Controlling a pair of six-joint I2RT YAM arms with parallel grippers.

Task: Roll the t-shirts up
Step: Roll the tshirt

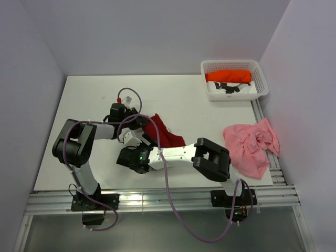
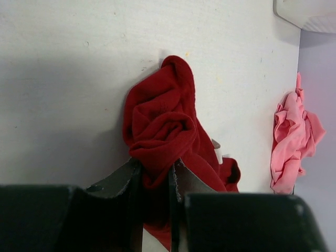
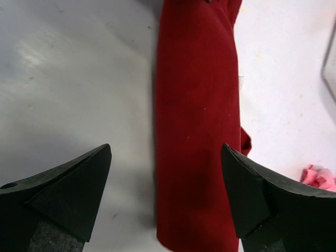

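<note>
Nearest the bench's front edge: right hand, reached across to the left side of the bench. Fingers spread as wide as they go, holding nothing. Between them, below, lies the dark red t-shirt.

- In the right wrist view the shirt is a smooth, narrow band whose long axis runs straight away from the hand. Its near end lies just under the fingers.
- The band sits closer to the right finger than the left, so it is off-centre in the gap.
- Whether either finger touches the cloth, cannot tell. The overhead view hides the spot behind the arms; probably a hover.

Just beyond: left hand, fingers pinched together on a bunched fold of the same shirt. Cloth is heaped and twisted ahead of its fingers, nothing like the flat band the other end shows.

Judgement: the right hand is better placed to start a roll, provided it turns across the band, not along it.

Further right: pink t-shirt, crumpled, unrolled, well apart from both hands.

Far right corner: white basket with the orange t-shirt lying in it.
</note>
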